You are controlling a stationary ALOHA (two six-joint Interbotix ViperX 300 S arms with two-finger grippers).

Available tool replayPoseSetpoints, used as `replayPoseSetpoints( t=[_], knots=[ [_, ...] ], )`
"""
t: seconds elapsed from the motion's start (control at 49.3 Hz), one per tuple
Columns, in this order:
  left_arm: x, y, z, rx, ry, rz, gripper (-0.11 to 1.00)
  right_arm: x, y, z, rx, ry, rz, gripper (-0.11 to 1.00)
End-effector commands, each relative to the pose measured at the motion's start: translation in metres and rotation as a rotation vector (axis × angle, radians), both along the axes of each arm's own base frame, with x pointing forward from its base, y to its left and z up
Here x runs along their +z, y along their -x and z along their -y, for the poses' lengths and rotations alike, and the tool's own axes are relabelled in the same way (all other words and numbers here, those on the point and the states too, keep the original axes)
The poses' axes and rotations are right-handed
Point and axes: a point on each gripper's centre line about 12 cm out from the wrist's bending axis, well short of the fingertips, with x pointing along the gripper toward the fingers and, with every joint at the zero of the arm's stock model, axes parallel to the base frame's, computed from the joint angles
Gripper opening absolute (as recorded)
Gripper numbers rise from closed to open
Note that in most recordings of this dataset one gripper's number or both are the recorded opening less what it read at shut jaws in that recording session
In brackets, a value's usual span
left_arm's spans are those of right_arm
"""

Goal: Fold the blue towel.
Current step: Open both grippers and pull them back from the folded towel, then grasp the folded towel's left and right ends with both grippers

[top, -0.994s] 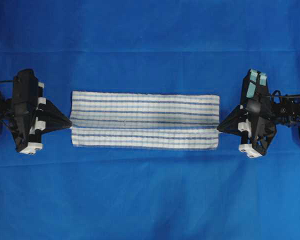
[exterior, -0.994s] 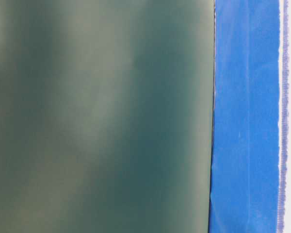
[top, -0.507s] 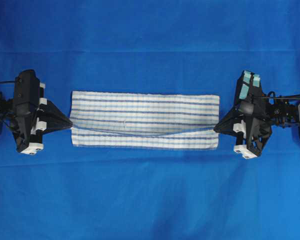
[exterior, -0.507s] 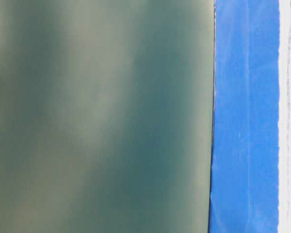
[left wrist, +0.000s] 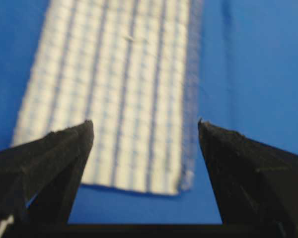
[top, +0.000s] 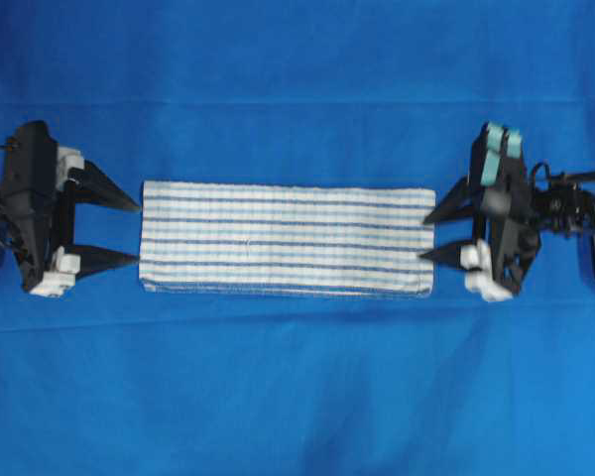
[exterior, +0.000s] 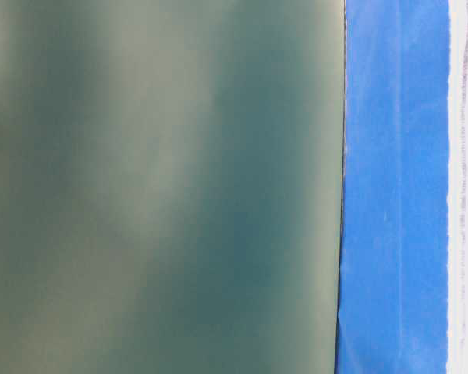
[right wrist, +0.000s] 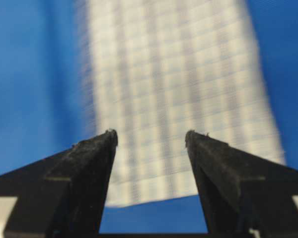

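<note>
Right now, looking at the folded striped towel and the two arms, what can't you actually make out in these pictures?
- Table-level view: the blue towel shows only as a sliver at the right edge; a blurred grey-green surface fills most of the frame.
- Wrist views: weave blurred.
- Overhead view: layer count hidden; top layer covers everything.
- Left end effector and right end effector: arm bases cut off.

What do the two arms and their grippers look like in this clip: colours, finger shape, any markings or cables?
Both arms are black. The left gripper and right gripper each have two black, wedge-shaped fingers tapering to points, with white blocks at their bases. The right arm carries two pale teal strips and thin black cables; a thin black cable also runs by the left arm.
</note>
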Motion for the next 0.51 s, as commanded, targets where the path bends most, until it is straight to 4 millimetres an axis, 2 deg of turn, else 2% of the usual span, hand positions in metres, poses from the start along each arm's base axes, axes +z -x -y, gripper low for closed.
replayPoseSetpoints(
  t=[0.0, 0.101, 0.223, 0.487],
  knots=[
    [0.009, -0.003, -0.009, 0.027, -0.024, 0.033, 0.79, 0.007, -0.001, 0.016, -0.044, 0.021, 0.020, 0.64],
    [0.007, -0.003, -0.024, 0.079, -0.056, 0.020, 0.79, 0.005, 0.000, 0.032, -0.079, 0.050, 0.010, 0.64],
    [0.003, -0.005, -0.034, 0.115, -0.072, -0.002, 0.79, 0.000, 0.000, 0.042, -0.105, 0.062, -0.016, 0.64],
    [0.000, -0.008, -0.037, 0.124, -0.073, -0.021, 0.79, -0.005, 0.001, 0.045, -0.114, 0.060, -0.036, 0.64]
  ],
)
